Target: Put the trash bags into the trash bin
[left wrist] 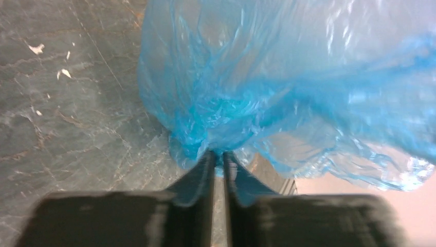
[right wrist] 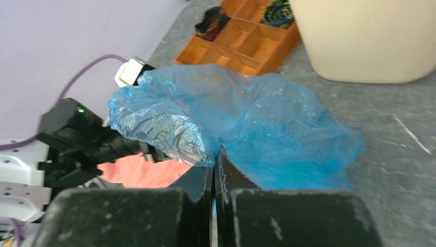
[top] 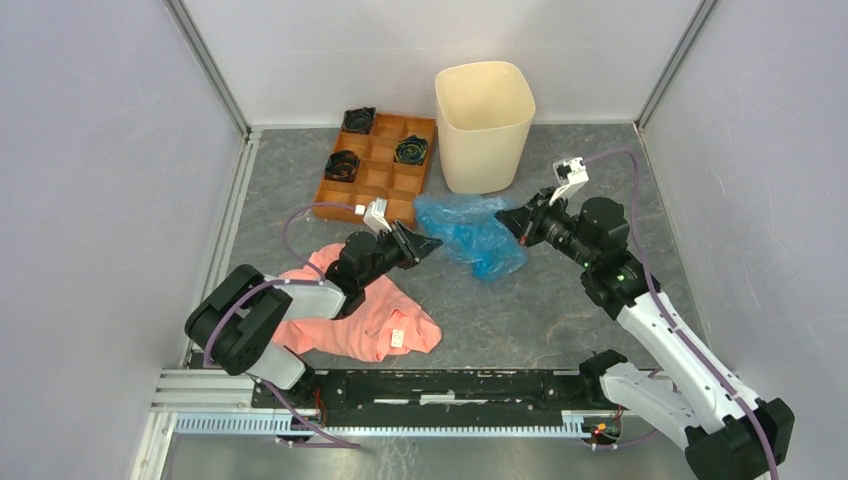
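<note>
- Top view: the trash bag [top: 470, 232] hangs crumpled above the table [top: 560, 310], just in front of the trash bin [top: 485, 125] but apart from it. It sits between your two grippers: the left gripper [top: 430, 243] is at its left edge and the right gripper [top: 510, 222] at its right edge. A pink garment [top: 350, 322] lies under the left arm. The tray [top: 375, 165] stands just left of the bin.
- Left wrist: the jaws are closed on a bunched bit of blue film right at the tips. The rest of the bag balloons out ahead of them. It looks like a thin pinch, so don't jerk it.
- Right wrist: the jaws are pressed together with a fold of film caught between them. The bin stands upright beyond the bag with its mouth out of frame.
- Step in hand, as I read it, is lifting the bag with both arms:
  - Raise both ends together and level.
  - Bring the grippers a little closer so the film sags narrower than the rim.
  - Get the hanging belly above the rim before you move forward (a dragging tail could shove or tip the bin).
  - Lower it inside, then let go.
</note>
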Controlling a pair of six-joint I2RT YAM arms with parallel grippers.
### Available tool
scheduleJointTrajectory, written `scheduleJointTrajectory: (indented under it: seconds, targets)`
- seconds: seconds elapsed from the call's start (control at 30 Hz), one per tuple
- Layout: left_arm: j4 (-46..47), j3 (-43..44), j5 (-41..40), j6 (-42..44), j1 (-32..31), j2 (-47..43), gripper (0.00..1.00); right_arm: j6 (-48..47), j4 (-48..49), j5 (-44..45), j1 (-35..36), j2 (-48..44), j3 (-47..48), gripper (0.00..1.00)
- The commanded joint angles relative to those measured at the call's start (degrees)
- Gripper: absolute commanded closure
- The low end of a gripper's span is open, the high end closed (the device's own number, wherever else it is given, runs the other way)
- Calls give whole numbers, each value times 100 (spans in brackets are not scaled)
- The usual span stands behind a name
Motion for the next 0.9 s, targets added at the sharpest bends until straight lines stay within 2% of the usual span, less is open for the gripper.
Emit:
scheduleJointTrajectory:
  seconds: [0.0, 0.03, 0.1, 0.2, 0.33, 0.4, 0.47, 0.53, 0.6, 0.7, 0.77, 0.87]
  targets:
    - [-29, -102, 196, -24, 11, -186, 93, -990, -732, 828, -16, -338, -184, 100]
    - [-163, -251, 202, -52, 11, -267, 97, -1233, -914, 1020, -15, -400, -294, 100]
    - [-493, -544, 202, -98, 15, -487, 98, -1573, -1284, 1432, -11, -556, -606, 99]
    - [-1515, -723, 104, -99, 10, -821, 98, -1862, -1543, 1620, -12, -716, -1183, 99]
    - [-2906, -264, -11, 127, 13, -1195, 98, -1847, -1265, 1754, -17, -712, -1772, 100]
    - [-3504, 186, -48, 303, 29, -1375, 98, -1828, -1053, 1708, -16, -483, -1640, 100]
    - [-4330, 1257, -89, 577, 74, -1526, 98, -1874, -1141, 1672, -16, -54, -832, 100]
    - [-5072, 2590, 139, 927, 142, -1594, 98, -2057, -1785, 1350, -11, 508, 702, 100]
    - [-5795, 4155, 430, 1432, 140, -1644, 98, -2263, -2514, 850, -2, 994, 2705, 100]
    - [-5964, 5983, 959, 1669, 110, -1877, 98, -2152, -2554, 206, 82, 1010, 4885, 100]
    - [-5578, 6362, 1192, 1643, 88, -2325, 98, -1904, -1636, -164, 90, 503, 4946, 100]
    - [-4833, 5693, 1075, 1563, 87, -3109, 98, -1563, 520, -701, 86, -705, 3437, 100]
